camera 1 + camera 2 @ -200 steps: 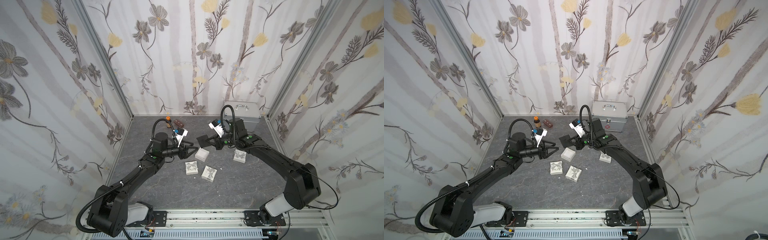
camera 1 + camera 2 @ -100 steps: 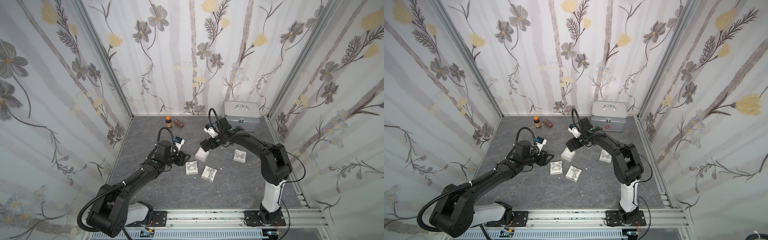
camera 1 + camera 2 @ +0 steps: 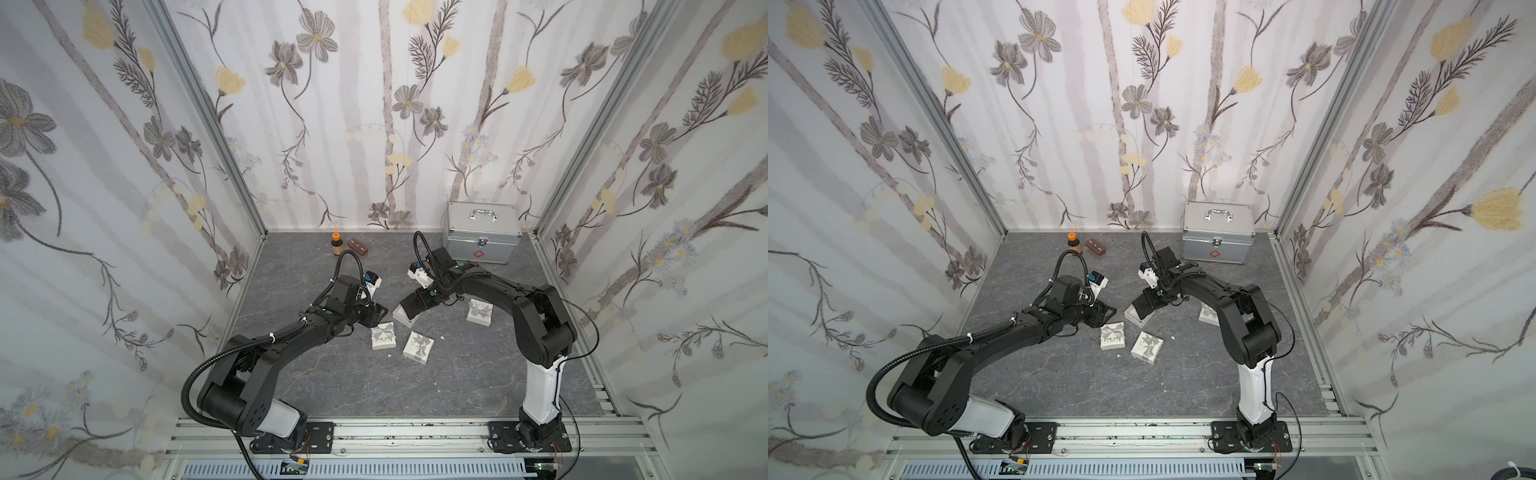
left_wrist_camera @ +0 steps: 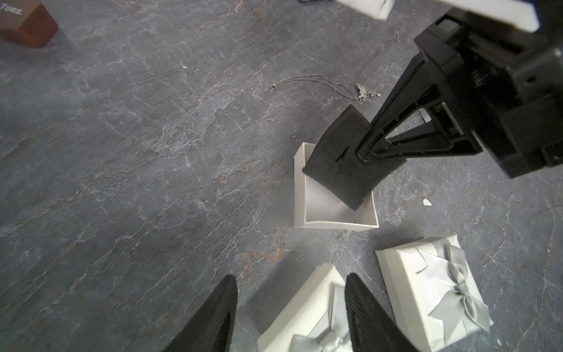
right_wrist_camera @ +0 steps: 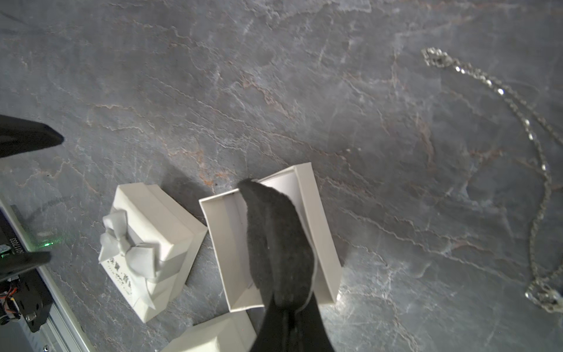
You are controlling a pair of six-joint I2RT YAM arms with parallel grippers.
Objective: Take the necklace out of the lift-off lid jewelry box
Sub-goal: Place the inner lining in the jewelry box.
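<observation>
1. A grey, stone-patterned table [image 4: 122, 152] is shown, with two black arms reaching toward its middle.
2. The necklace [image 4: 362, 91], a thin silver chain, is laid loose on the bare table. It is outside the open box [image 4: 304, 195], near it and apart from its rim.
3. The open box, white and lidless, is set flat on the table in both top views [image 3: 400, 316].
4. The right gripper [image 4: 364, 146] is clamped on a black foam pad [image 4: 335, 164]. The pad is held tilted over the box opening, and the white box floor is partly covered by it.
5. The left gripper [image 4: 291, 277] is held low with its jaws apart, and nothing is gripped.
6. Two closed bow boxes are placed side by side near the left gripper: one [image 4: 304, 320] lies under its fingers [image 4: 365, 314], the second [image 4: 432, 289] beside it.
7. A third bow box [image 3: 478, 311] is set by the right arm, well apart from the others.
8. A silver case [image 3: 482, 241] is stood at the back wall.
</observation>
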